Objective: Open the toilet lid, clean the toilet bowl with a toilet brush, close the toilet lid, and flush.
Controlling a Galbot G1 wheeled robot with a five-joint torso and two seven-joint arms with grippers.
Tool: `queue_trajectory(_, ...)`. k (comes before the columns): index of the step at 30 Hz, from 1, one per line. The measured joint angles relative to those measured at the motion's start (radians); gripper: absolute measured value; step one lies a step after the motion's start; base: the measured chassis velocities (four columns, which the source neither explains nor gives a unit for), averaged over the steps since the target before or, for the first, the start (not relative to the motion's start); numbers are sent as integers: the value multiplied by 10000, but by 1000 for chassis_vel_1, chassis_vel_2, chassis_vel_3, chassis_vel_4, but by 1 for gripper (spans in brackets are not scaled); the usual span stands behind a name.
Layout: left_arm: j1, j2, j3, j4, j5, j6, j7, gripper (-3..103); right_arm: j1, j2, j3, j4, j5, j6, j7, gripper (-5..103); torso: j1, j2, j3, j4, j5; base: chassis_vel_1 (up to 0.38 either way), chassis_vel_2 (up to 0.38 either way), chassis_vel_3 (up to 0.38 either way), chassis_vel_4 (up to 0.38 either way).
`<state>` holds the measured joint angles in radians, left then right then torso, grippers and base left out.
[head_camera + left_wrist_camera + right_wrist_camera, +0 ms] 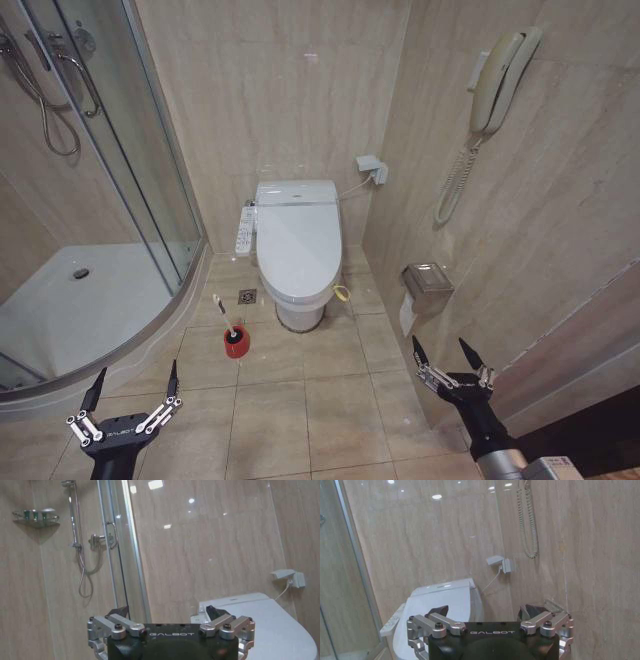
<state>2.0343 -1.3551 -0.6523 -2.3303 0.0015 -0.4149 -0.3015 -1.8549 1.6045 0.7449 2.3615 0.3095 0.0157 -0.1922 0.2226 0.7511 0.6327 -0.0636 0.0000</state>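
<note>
White toilet lid [298, 240], red brush holder [236, 342], beige marbled wall tiles [290, 90].

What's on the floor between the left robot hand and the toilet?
In the head view, the toilet brush stands in its red holder on tiled floor, between the left gripper and the toilet lid.

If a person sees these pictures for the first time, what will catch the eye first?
The toilet lid is closed, in the middle against the back wall. The toilet brush stands in its red holder on the floor, left of the toilet. Both open end effectors, left and right, hover low in front.
</note>
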Motion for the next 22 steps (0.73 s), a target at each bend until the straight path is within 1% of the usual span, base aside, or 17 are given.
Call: queue_trajectory(22, 0, 0, 0, 0, 0, 0, 0, 100, 0, 0, 0, 0, 0, 0, 0, 100, 1, 0, 0, 0, 0, 0, 0, 0, 0)
